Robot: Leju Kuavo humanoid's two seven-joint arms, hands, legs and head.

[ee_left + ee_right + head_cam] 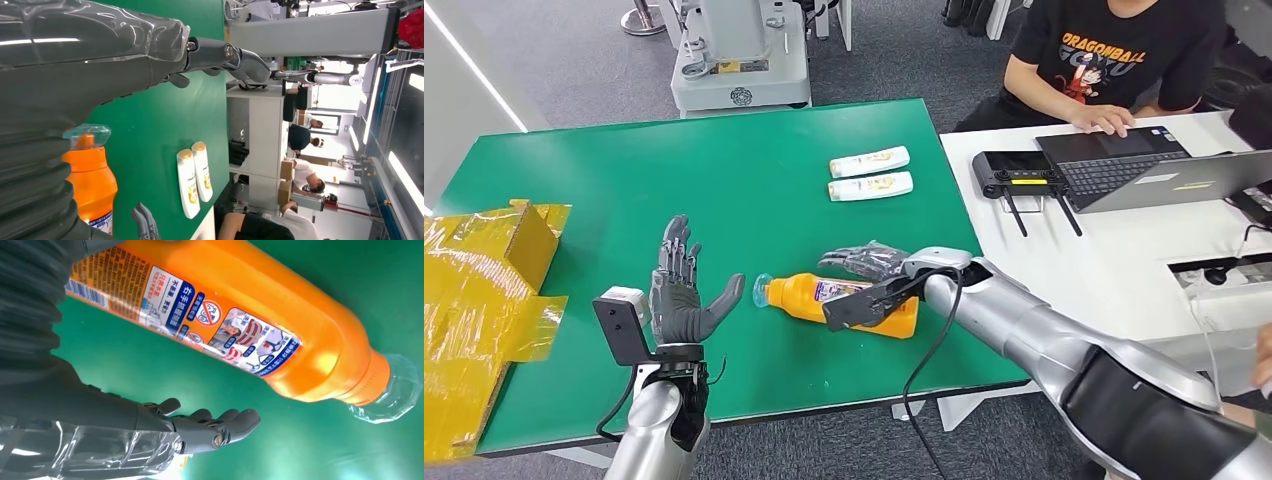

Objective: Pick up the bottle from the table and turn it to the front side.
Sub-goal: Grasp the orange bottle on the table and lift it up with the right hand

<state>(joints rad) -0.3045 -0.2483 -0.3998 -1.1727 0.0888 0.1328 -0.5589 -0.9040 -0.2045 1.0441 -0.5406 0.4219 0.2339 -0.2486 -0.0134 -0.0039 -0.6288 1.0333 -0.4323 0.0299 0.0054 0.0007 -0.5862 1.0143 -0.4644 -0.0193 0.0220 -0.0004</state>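
An orange bottle (pixel 809 295) with a clear cap lies on its side on the green table (pixel 624 180), cap pointing toward my left hand. Its printed label (pixel 225 325) faces my right wrist camera. My right hand (pixel 869 262) hovers at the bottle's far side with fingers (pixel 215 427) stretched out and a strip of green table between them and the bottle (pixel 310 325). My left hand (pixel 682 290) stands open, palm toward the cap, a short gap away. The left wrist view shows the bottle (pixel 92 185) close beside that hand, whose fingers (pixel 240 55) are extended.
Two white tubes (pixel 870 174) lie side by side further back on the table, also seen as white tubes (pixel 195 180). Yellow bags and a box (pixel 484 300) fill the left end. A person works at a laptop (pixel 1124 165) on the white desk at right.
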